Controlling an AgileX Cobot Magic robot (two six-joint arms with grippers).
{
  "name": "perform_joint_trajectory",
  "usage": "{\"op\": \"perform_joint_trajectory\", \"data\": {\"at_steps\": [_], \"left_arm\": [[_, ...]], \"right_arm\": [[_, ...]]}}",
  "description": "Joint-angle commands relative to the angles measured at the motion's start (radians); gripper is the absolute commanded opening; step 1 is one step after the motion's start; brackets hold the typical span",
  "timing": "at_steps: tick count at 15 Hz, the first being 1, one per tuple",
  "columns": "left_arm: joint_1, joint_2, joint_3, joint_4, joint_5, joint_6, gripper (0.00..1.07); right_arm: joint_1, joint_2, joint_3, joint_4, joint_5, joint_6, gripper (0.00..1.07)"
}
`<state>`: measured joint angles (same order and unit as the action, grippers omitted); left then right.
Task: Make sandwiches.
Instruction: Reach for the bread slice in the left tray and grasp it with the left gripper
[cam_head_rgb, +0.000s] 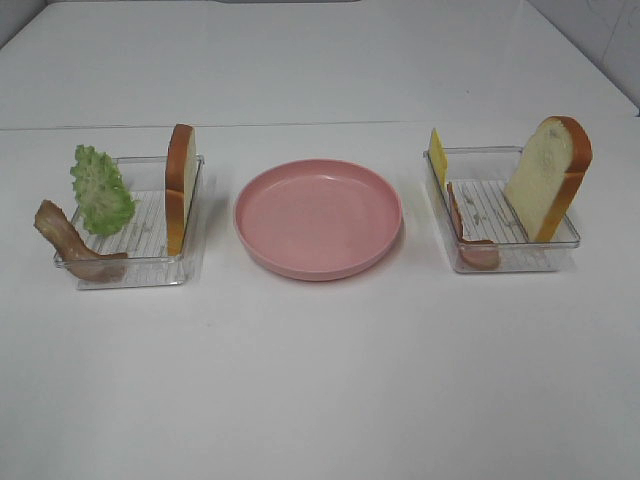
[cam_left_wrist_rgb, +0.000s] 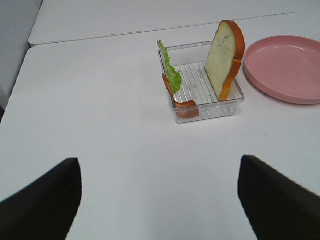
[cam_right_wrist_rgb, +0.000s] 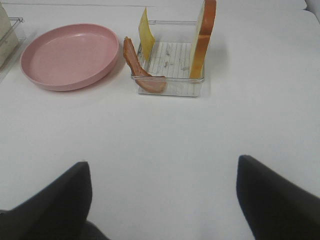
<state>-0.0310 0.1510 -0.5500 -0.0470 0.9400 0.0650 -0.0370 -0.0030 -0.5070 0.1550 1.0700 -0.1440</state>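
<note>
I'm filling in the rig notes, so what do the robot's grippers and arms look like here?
Only the wrist views show them. The left gripper and the right gripper each appear as two plain matte black fingers with broad tips and slanted edges. No cables, markings or labels are visible. The arms themselves are outside every view.

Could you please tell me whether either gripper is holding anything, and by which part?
Nothing is held: the left gripper and right gripper are both open and empty.
</note>
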Motion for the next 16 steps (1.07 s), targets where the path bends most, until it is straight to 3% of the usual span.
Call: {"op": "perform_joint_trajectory", "data": {"at_steps": [1,6,7,15,16], "left_arm": [[-0.001,0.157,-0.044,-0.023,-0.079,-0.005,0.8],[-0.001,0.572,-0.252,-0.049,-0.086,-0.002,0.81],[-0.001,0.735,-0.359,-0.071,-0.082,-0.002,0.8],[-0.003,1.186,-0.669,-0.171,0.062,-0.002,0.78],[-0.003,1.297,-0.749,-0.205,0.109,-0.006,0.78]], "right_arm": [[-0.006,-0.015,0.002,0.0,-0.007,-0.004,0.76],[-0.006,-0.015,0.002,0.0,-0.007,-0.004,0.76],[-0.006,-0.015,0.002,0.0,-0.007,-0.004,0.76],[-0.006,-0.015,0.002,0.0,-0.007,-0.004,0.76],[-0.006,-0.015,0.002,0.0,-0.007,-0.004,0.76]]}}
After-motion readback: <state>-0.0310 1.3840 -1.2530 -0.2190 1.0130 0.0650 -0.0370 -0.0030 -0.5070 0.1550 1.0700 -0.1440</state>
